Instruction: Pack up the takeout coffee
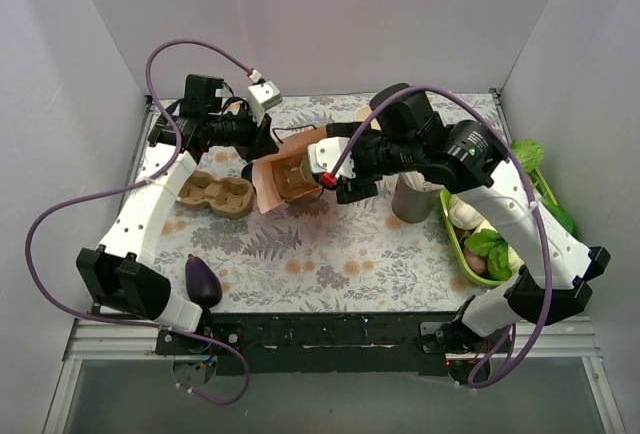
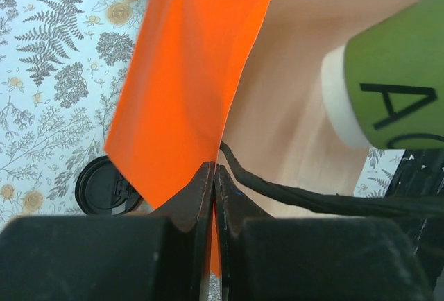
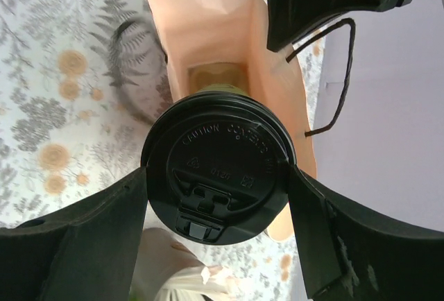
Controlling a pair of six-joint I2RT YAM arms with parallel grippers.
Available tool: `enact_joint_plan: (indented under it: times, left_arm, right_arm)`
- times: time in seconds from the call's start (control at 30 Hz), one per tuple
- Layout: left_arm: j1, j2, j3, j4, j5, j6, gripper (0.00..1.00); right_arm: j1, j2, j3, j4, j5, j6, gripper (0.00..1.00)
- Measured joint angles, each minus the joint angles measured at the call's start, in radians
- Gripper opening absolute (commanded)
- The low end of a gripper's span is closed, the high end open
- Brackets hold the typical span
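The takeout coffee (image 3: 218, 162), a green cup (image 2: 399, 79) with a black lid, lies sideways in my right gripper (image 3: 218, 176), whose jaws press on both sides of the lid. Its bottom end points into the mouth of the peach paper bag (image 3: 208, 16). In the top view the coffee (image 1: 296, 176) sits partly inside the bag (image 1: 268, 186), with the right gripper (image 1: 312, 176) at the mouth. My left gripper (image 2: 215, 173) is shut on the bag's orange wall (image 2: 187, 72) and holds the mouth open. It (image 1: 265, 154) stands at the bag's far left edge.
A loose black lid (image 2: 104, 186) lies on the floral cloth beside the bag. A cardboard cup carrier (image 1: 215, 194) and an eggplant (image 1: 203, 279) lie on the left. A stack of cups (image 1: 410, 199) and a green basket (image 1: 452, 239) of vegetables stand on the right. The bag's black string handle (image 2: 312, 200) trails by the left jaws.
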Motion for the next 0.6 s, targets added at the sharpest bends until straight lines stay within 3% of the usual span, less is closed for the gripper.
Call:
enact_joint_plan:
  times: [0.37, 0.6]
  left_arm:
    - [-0.052, 0.062, 0.116, -0.064, 0.023, -0.119, 0.0]
    - [-0.088, 0.059, 0.107, -0.084, 0.054, -0.151, 0.0]
  right_arm:
    - [0.033, -0.027, -0.068, -0.016, 0.093, -0.138, 0.01]
    - [0.045, -0.042, -0.126, -0.07, 0.098, -0.172, 0.01]
